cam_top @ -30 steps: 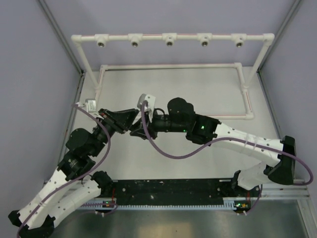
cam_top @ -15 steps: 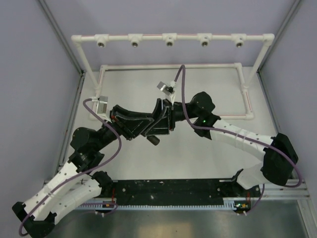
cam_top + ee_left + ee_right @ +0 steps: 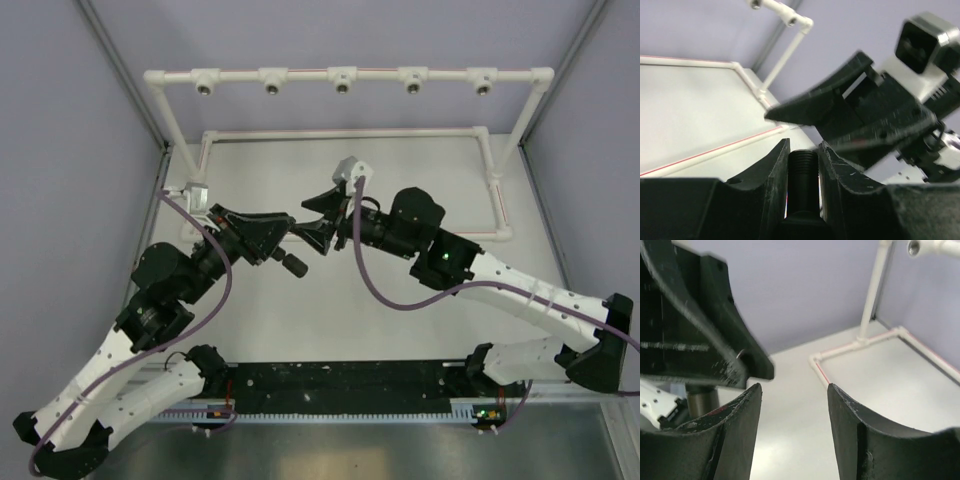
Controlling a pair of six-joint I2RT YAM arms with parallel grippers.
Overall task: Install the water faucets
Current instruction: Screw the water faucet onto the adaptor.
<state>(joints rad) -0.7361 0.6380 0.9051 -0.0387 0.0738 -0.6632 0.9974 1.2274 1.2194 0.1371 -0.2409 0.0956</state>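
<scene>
Between the pads of the left tool (image 3: 803, 145) sits one water faucet (image 3: 803, 172) — a short black piece pinched at its body, its threaded end poking out past the fingertips. Just ahead of it, close in, the right tool (image 3: 794, 389) faces it with jaws spread and nothing between them. Well beyond both tools, raised over the far side of the bench (image 3: 400, 180), the pipe frame (image 3: 300, 74) offers its row of sockets (image 3: 342, 86). By my judgement the right tool closes on the faucet next. Let the right tool close first, hold the pinch firm, and line the thread square with the socket's axis — a tilted start would likely jam or slip.
</scene>
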